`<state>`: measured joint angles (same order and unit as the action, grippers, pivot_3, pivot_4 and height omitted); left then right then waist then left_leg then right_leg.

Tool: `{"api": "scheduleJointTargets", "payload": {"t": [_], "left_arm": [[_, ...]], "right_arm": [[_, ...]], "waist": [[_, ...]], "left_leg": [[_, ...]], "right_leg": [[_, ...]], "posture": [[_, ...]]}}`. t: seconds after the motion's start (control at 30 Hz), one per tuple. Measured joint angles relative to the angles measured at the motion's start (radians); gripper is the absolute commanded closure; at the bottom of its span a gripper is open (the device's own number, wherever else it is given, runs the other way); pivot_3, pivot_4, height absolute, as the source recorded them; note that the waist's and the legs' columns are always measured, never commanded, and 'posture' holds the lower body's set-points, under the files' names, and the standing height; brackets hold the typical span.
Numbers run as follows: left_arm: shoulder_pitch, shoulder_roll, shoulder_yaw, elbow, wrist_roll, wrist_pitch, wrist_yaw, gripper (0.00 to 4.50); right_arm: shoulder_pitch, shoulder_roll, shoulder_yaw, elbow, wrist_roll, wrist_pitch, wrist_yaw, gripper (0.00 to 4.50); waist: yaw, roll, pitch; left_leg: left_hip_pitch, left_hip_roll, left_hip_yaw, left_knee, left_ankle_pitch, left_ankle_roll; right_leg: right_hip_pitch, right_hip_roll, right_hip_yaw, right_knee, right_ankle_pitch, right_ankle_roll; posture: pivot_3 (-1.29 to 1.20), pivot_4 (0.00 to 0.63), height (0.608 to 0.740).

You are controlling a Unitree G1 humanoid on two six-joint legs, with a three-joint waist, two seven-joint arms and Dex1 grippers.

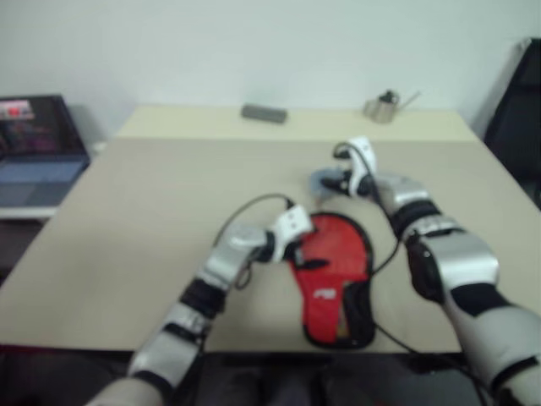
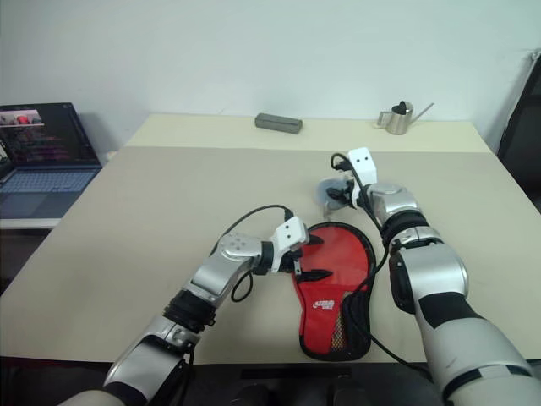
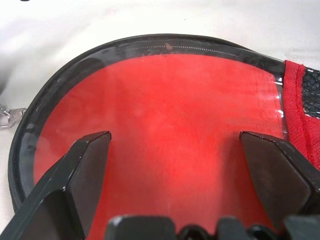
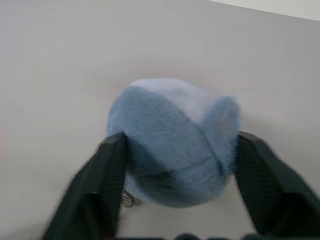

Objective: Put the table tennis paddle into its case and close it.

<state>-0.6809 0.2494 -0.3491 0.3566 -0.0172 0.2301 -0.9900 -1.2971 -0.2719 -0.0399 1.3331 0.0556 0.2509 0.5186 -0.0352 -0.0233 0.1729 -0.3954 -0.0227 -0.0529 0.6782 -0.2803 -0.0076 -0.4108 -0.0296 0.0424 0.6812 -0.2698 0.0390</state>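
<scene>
The case (image 2: 334, 292) lies flat near the table's front edge, red with a white mark and black trim, round end away from me. My left gripper (image 2: 314, 260) hovers open just over that round end, and in the left wrist view its fingers (image 3: 85, 170) straddle the case's red face (image 3: 165, 110). A blue fluffy ball (image 4: 170, 140) on a small metal chain (image 3: 7, 117) is held up off the table beyond the case's round end. My right gripper (image 4: 181, 140) has a finger pressed against each side of it. The table tennis paddle is hidden.
A grey block (image 2: 278, 123) and a small metal watering can (image 2: 399, 117) stand at the table's far edge. A laptop (image 2: 42, 161) sits on a side surface to the left. A dark chair (image 2: 524, 118) is at the far right. A black cable (image 2: 376, 279) trails along the case's right side.
</scene>
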Motion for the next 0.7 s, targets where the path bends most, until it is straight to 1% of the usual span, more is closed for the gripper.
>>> {"api": "scheduleJointTargets", "payload": {"t": [0.07, 0.13, 0.2, 0.23, 0.27, 0.4, 0.57, 0.7], "left_arm": [[0.001, -0.001, 0.001, 0.000, 0.000, 0.000, 0.000, 0.00], [0.002, -0.002, 0.001, 0.000, 0.000, -0.001, 0.000, 0.00], [0.003, -0.008, 0.001, 0.001, 0.000, -0.001, 0.001, 0.00], [0.003, -0.011, 0.001, 0.002, 0.000, -0.001, 0.002, 0.00], [0.004, -0.015, 0.001, 0.003, 0.000, -0.001, 0.004, 0.00], [0.006, -0.026, 0.001, 0.007, -0.001, -0.004, 0.006, 0.00], [0.008, -0.028, 0.002, 0.014, -0.003, -0.018, 0.005, 0.00], [0.010, -0.030, 0.004, 0.017, -0.005, -0.020, 0.005, 0.00]], "right_arm": [[0.000, 0.000, 0.000, 0.000, -0.002, 0.001, 0.001, 3.08], [0.000, 0.001, 0.000, 0.000, -0.004, 0.004, 0.008, 3.70], [0.000, 0.001, 0.000, -0.003, -0.005, 0.012, 0.021, 4.23], [0.001, 0.001, 0.000, -0.006, -0.005, 0.018, 0.029, 4.42], [0.001, 0.001, 0.001, -0.011, -0.005, 0.023, 0.036, 4.49], [0.013, -0.013, 0.007, -0.051, -0.007, 0.048, 0.078, 4.50], [0.062, -0.069, 0.035, -0.138, -0.032, 0.101, 0.153, 4.50], [0.090, -0.132, 0.045, -0.205, -0.040, 0.143, 0.180, 4.50]], "waist": [[0.000, 0.000, 0.000], [0.000, 0.000, 0.000], [0.000, 0.000, 0.000], [0.000, 0.000, 0.000], [0.000, 0.000, 0.000], [0.001, 0.000, 0.000], [0.002, 0.000, 0.000], [0.003, 0.000, 0.000]], "left_leg": [[0.000, 0.000, 0.000, 0.000, 0.000, 0.000], [0.000, 0.000, 0.000, 0.000, 0.000, 0.000], [0.000, 0.000, 0.000, 0.000, 0.000, 0.000], [0.000, 0.000, 0.000, 0.000, 0.000, 0.000], [0.000, 0.000, 0.000, 0.000, 0.000, 0.000], [0.000, 0.000, 0.000, 0.000, 0.000, 0.000], [0.000, 0.000, 0.000, 0.000, 0.000, 0.000], [0.000, 0.000, 0.000, 0.000, 0.000, 0.000]], "right_leg": [[0.000, 0.000, 0.000, 0.000, 0.000, 0.000], [0.000, 0.000, 0.000, 0.000, 0.000, 0.000], [0.000, 0.000, 0.000, 0.000, 0.000, 0.000], [0.000, 0.000, 0.000, 0.000, 0.000, 0.000], [0.000, 0.000, 0.000, 0.000, 0.000, 0.000], [0.000, 0.000, 0.000, 0.000, 0.000, 0.000], [0.000, 0.000, 0.000, 0.000, 0.000, 0.000], [0.000, 0.000, 0.000, -0.001, 0.000, 0.000]], "posture": [[0.00, 0.150, 0.740], [0.00, 0.150, 0.740], [0.00, 0.150, 0.740], [0.00, 0.150, 0.740], [0.00, 0.150, 0.740], [0.00, 0.150, 0.740], [0.00, 0.150, 0.740], [0.00, 0.150, 0.740]]}}
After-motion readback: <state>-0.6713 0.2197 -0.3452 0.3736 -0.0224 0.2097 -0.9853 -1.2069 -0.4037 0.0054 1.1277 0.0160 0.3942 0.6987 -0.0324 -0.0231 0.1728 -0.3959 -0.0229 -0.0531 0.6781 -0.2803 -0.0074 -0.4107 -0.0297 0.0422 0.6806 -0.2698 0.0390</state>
